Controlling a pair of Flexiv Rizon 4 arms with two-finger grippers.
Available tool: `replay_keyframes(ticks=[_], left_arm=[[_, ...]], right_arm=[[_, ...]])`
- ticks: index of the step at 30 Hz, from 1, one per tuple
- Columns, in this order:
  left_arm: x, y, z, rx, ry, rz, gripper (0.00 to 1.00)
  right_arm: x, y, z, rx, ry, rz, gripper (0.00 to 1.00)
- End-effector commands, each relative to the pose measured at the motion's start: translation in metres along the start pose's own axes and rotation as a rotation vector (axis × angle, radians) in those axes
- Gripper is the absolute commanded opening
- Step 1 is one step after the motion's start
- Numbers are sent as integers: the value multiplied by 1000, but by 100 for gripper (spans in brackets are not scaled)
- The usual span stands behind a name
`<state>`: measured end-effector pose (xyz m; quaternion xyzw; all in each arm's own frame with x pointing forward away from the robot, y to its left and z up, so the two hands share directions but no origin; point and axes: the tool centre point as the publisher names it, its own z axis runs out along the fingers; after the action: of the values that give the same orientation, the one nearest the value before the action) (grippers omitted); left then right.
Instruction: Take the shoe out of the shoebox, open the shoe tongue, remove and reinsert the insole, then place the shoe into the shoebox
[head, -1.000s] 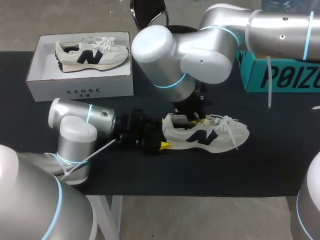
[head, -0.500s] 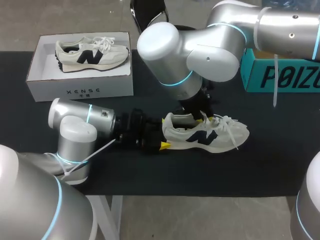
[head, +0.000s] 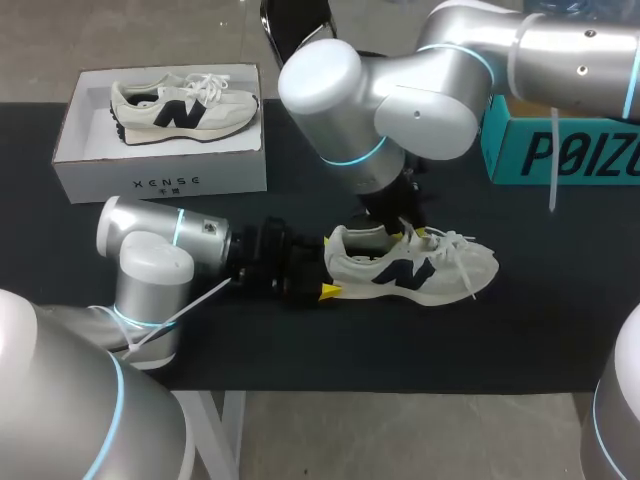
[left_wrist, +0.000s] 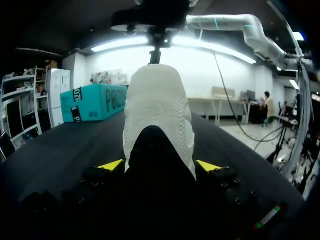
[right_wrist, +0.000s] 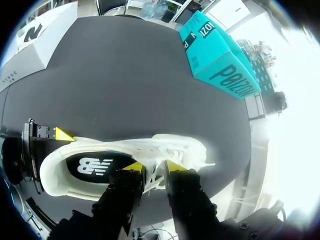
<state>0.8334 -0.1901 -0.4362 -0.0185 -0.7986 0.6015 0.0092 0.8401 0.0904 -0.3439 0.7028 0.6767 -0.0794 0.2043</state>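
Observation:
A cream shoe (head: 440, 268) with a dark logo lies on its sole on the black table, toe to the right. My left gripper (head: 328, 266) straddles its heel (left_wrist: 157, 110), both yellow tips pressed against the heel's sides. My right gripper (head: 408, 236) comes down from above onto the tongue and laces. In the right wrist view the white tongue (right_wrist: 155, 157) fills the narrow gap of the right gripper (right_wrist: 153, 166), and the dark insole (right_wrist: 94, 165) shows inside the shoe. The white shoebox (head: 160, 180) stands at the back left with a second shoe (head: 185, 108) in it.
A teal box (head: 560, 150) stands at the back right, beyond my right arm. Bare black table lies in front of the shoe and between it and the shoebox. The table's front edge (head: 400, 388) runs close below the shoe.
My right arm has shifted right and its gripper has moved along the shoe from the opening toward the laces. The left gripper and the shoe have stayed where they were.

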Motion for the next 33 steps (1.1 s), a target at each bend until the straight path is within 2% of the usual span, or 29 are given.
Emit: replay_keyframes(ticks=[1,12,14,15,17,33], left_arm=[[0,3,1,1,-1,0,0],[0,3,1,1,-1,0,0],[0,3,1,1,-1,0,0],[0,3,1,1,-1,0,0],[0,3,1,1,-1,0,0],[0,3,1,1,-1,0,0]], right_arm=[[5,4,6,6,-4,-8,24],[14,14,15,18,-11,-33,31],[13,15,16,19,-12,-35,26],[12,15,15,18,-11,-34,15],[8,14,14,15,-10,-28,0],[-28,6,7,10,-20,27,0]])
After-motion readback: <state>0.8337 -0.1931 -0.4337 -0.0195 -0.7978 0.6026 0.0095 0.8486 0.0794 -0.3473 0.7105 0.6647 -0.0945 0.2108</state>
